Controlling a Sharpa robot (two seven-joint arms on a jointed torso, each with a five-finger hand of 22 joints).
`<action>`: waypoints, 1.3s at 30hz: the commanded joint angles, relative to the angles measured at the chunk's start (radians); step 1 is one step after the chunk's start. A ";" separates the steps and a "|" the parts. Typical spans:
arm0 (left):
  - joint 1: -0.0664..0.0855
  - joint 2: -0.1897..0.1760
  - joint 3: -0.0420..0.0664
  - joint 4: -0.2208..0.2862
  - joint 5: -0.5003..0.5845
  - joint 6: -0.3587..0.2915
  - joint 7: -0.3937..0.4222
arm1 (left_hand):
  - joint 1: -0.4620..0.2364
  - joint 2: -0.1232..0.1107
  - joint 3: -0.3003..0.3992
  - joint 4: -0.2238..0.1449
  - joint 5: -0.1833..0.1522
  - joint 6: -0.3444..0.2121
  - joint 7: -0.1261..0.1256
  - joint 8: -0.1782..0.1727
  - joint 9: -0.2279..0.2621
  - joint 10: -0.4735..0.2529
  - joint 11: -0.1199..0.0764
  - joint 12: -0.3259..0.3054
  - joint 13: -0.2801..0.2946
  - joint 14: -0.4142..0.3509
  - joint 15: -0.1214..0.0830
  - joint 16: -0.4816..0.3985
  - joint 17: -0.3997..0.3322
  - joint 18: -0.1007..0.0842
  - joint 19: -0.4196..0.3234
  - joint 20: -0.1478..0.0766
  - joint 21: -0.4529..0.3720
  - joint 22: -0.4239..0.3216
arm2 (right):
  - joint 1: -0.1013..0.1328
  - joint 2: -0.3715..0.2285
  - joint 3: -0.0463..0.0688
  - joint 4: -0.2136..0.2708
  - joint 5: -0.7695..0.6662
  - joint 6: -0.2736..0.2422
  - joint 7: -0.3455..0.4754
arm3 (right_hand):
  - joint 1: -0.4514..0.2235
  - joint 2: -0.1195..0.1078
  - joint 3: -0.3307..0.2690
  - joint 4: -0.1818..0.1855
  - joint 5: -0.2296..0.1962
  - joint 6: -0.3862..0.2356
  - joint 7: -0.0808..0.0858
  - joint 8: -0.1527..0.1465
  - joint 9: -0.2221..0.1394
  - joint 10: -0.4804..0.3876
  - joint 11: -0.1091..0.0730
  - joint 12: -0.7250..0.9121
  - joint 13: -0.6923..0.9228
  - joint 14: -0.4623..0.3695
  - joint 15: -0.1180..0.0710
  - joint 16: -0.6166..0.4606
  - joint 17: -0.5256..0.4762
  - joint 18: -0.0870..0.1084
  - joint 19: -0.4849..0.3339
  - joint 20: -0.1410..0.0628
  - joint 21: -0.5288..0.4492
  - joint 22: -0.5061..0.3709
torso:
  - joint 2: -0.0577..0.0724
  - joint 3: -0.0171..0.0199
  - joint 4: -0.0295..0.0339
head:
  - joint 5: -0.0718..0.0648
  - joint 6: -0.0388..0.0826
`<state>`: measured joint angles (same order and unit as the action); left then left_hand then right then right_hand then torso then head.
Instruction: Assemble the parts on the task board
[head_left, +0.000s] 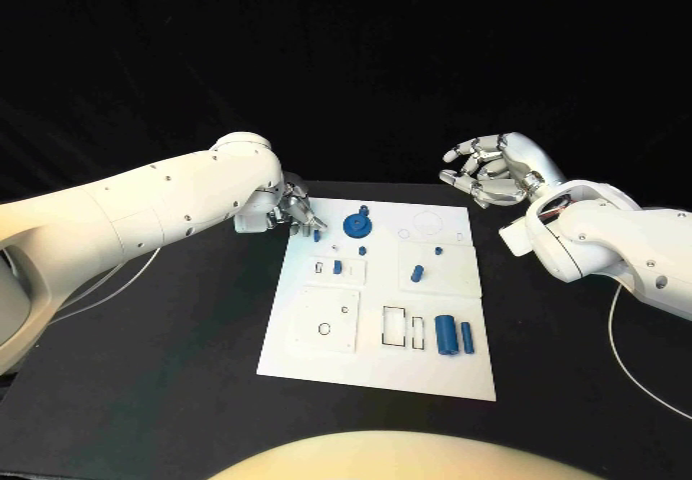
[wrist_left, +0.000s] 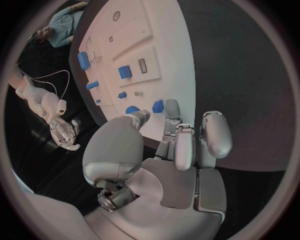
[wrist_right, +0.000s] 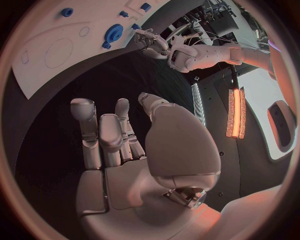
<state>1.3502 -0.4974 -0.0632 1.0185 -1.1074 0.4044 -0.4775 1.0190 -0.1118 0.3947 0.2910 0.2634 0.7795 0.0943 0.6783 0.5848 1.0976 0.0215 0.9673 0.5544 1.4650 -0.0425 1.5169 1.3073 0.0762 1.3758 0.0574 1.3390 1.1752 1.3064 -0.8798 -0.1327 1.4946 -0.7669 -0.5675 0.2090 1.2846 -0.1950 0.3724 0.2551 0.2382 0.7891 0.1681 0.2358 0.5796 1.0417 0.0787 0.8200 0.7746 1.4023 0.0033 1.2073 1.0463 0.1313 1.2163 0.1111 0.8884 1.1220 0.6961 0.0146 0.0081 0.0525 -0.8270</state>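
Observation:
The white task board (head_left: 325, 355) lies in the middle of the black table. My left hand (head_left: 296, 213) is at its far left corner, where thumb and fingertips are apart above a small blue part (wrist_left: 157, 106) on the board. Just beside it lies a blue gear (head_left: 359, 220). Small blue parts (head_left: 338, 267) (head_left: 417, 272) sit in the middle row, and two blue cylinders (head_left: 456, 335) lie near the front right. My right hand (head_left: 490, 170) hangs raised beyond the board's far right corner, fingers apart and holding nothing (wrist_right: 119, 145).
Recesses in the board show as a round outline (head_left: 428, 222), a square plate with small holes (head_left: 329, 318) and rectangular slots (head_left: 401, 328). Black table (head_left: 159, 340) surrounds the board on all sides. A thin cable (head_left: 635, 360) trails under my right arm.

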 joint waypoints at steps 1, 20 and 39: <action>-0.001 0.005 0.000 -0.002 0.015 0.006 0.011 | 0.025 0.005 0.004 -0.007 0.001 0.008 0.002 0.007 -0.003 0.007 -0.001 0.007 -0.003 0.082 -0.002 0.005 0.184 0.008 0.005 -0.001 0.005 0.001 | -0.001 0.002 0.000 0.000 -0.003 0.014 0.010 | -0.007 0.007 -0.005 0.000 0.003 0.004 -0.004 0.006 0.002 0.005 -0.001 0.007 -0.001 0.006 0.000 -0.006 0.000 0.007 0.005 -0.001 -0.005 0.000 | 0.001 0.0000 0.0002 | -0.001 -0.003; -0.006 0.015 -0.001 -0.020 0.028 0.007 0.012 | 0.071 0.011 0.009 -0.011 0.000 0.010 0.001 0.009 -0.007 0.009 -0.003 0.008 -0.007 0.082 -0.003 0.005 0.183 0.006 0.008 0.000 0.009 0.009 | -0.001 0.004 0.000 0.000 -0.003 0.014 0.010 | -0.006 0.008 -0.005 0.000 0.005 0.004 -0.004 0.007 0.002 0.005 -0.001 0.007 -0.002 0.006 0.000 -0.005 0.001 0.007 0.004 -0.001 -0.006 -0.001 | 0.000 0.0002 0.0006 | -0.005 -0.011; -0.006 -0.011 -0.001 -0.004 0.136 -0.070 0.031 | 0.203 0.033 0.366 -0.183 -0.033 -0.011 -0.011 0.116 0.049 0.024 -0.016 0.003 -0.036 0.081 -0.013 0.002 0.177 0.004 0.012 -0.011 0.017 0.024 | -0.001 0.004 0.000 -0.002 -0.003 0.018 0.008 | -0.005 0.010 -0.005 0.000 0.008 0.004 -0.004 0.007 0.002 0.005 -0.001 0.008 -0.003 0.007 0.000 -0.006 0.002 0.007 0.005 -0.001 -0.007 0.000 | 0.000 -0.0003 0.0022 | -0.004 -0.018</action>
<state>1.3445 -0.5065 -0.0650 1.0080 -1.0235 0.3614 -0.4625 1.2340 -0.0772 0.6132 0.2496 0.2354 0.7715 0.0877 0.7787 0.5774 1.1175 0.0056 0.9711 0.5201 1.4669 -0.0519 1.5169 1.3079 0.0762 1.3848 0.0482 1.3543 1.1985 1.3062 -0.8763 -0.1327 1.4920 -0.7664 -0.5648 0.2099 1.2805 -0.1909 0.3724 0.2550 0.2438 0.7891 0.1681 0.2396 0.5802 1.0417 0.0787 0.8238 0.7727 1.4023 0.0033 1.2073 1.0472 0.1312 1.2163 0.1111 0.8885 1.1221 0.6963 0.0147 0.0085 0.0472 -0.8437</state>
